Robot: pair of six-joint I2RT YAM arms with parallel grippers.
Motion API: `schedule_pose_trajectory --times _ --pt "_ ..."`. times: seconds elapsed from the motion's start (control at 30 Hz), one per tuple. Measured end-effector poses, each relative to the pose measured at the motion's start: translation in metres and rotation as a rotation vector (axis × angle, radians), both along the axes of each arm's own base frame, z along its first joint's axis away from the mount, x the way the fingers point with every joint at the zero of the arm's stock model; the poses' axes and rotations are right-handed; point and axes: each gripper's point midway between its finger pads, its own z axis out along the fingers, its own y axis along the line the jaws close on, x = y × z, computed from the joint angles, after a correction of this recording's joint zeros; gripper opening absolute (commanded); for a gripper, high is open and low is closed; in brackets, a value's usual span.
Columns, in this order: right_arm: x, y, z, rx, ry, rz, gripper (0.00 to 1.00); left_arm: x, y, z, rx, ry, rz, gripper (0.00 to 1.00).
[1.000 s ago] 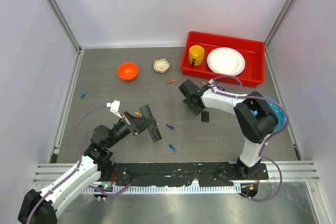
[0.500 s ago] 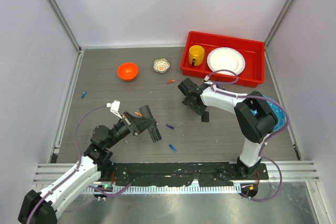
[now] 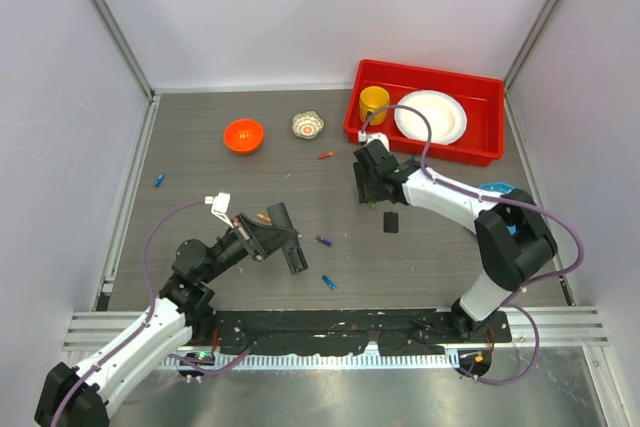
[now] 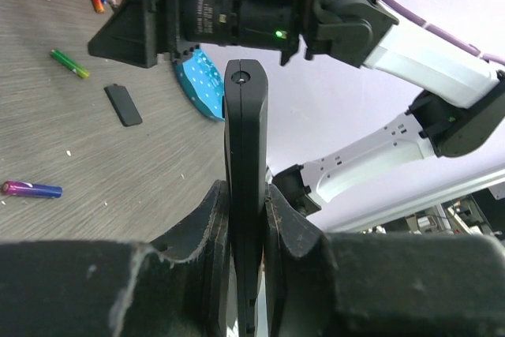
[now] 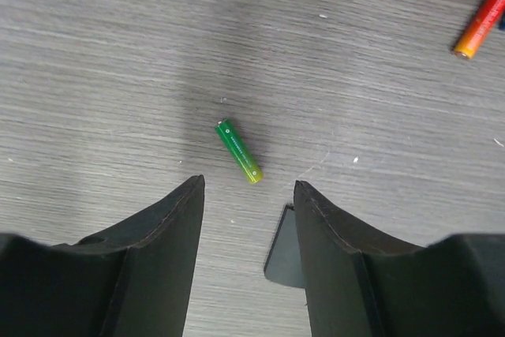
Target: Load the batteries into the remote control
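My right gripper point(image 5: 248, 185) hangs spread above the green battery point(image 5: 238, 151), which lies slantwise on the table; closing askew could flick it away. My left gripper point(image 4: 246, 195) pinches the remote control point(image 4: 245, 155) edge-on.

Black remote control point(image 4: 245, 132) clamped in left gripper point(image 4: 246, 203); green battery point(image 5: 239, 151) (loose) lying flat.
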Motion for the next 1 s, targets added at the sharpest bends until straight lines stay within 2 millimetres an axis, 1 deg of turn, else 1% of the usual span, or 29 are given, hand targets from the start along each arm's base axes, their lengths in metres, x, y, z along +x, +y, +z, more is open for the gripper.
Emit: schedule_pose_trajectory --times 0.13,0.27,0.43,0.53,0.7,0.9,0.93,1.0 --pt "0.002 0.004 -0.016 -0.029 0.032 0.108 0.53 -0.005 -0.002 0.002 -0.002 -0.010 -0.029 0.00" --pt "0.003 0.010 -0.027 -0.043 0.054 0.175 0.48 -0.007 -0.003 0.003 -0.003 -0.014 -0.040 0.00" --pt "0.005 0.014 -0.042 -0.057 0.086 0.204 0.47 -0.009 -0.002 0.005 -0.009 -0.025 -0.044 0.00" --pt "0.004 0.012 -0.049 -0.069 0.104 0.207 0.43 -0.010 -0.001 0.008 -0.014 -0.034 -0.043 0.00" --pt "0.005 0.012 -0.052 -0.074 0.109 0.208 0.38 -0.010 -0.001 0.008 -0.015 -0.036 -0.043 0.00" --pt "0.006 0.012 -0.053 -0.072 0.111 0.201 0.27 -0.010 -0.001 0.008 -0.015 -0.035 -0.043 0.00" --pt "0.006 0.012 -0.054 -0.070 0.112 0.199 0.26 -0.010 -0.001 0.008 -0.014 -0.035 -0.043 0.00" --pt "0.006 0.012 -0.054 -0.068 0.112 0.195 0.27 -0.010 -0.001 0.008 -0.014 -0.034 -0.043 0.00"
